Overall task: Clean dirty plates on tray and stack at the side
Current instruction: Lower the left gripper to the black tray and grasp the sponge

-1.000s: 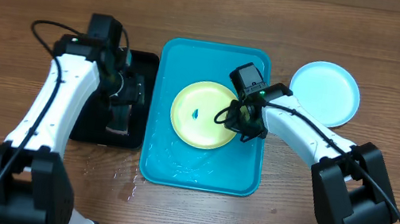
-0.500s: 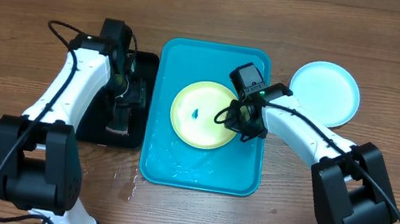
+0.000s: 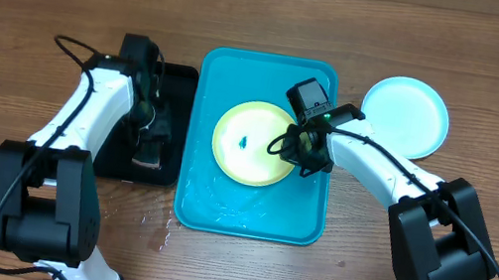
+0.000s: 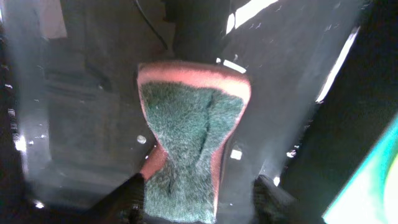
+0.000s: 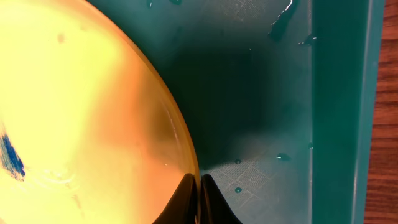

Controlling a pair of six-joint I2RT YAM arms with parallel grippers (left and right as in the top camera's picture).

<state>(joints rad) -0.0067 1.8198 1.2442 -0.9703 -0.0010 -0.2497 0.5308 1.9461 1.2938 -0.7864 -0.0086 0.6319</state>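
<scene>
A pale yellow-green plate (image 3: 251, 142) with a small blue smudge (image 3: 244, 142) lies in the turquoise tray (image 3: 219, 206). My right gripper (image 3: 303, 159) is shut on this plate's right rim. In the right wrist view its fingertips (image 5: 199, 186) pinch the rim of the plate (image 5: 87, 112) above the wet tray floor (image 5: 261, 93). A light blue plate (image 3: 405, 115) sits on the table to the right of the tray. My left gripper (image 3: 152, 137) hangs over the black tray (image 3: 182, 89). It is open above a green-topped orange sponge (image 4: 189, 143); neither finger (image 4: 127, 196) touches it yet.
The black tray lies directly left of the turquoise tray, their rims nearly touching. Water drops sit on the tray floor and on the wooden table (image 3: 160, 231) in front of it. The tray's raised wall (image 5: 336, 112) runs just right of my right fingers.
My left arm has swung in and brought its gripper down over the sponge, and its jaws have narrowed. The right arm and the yellow-green plate have not moved.
</scene>
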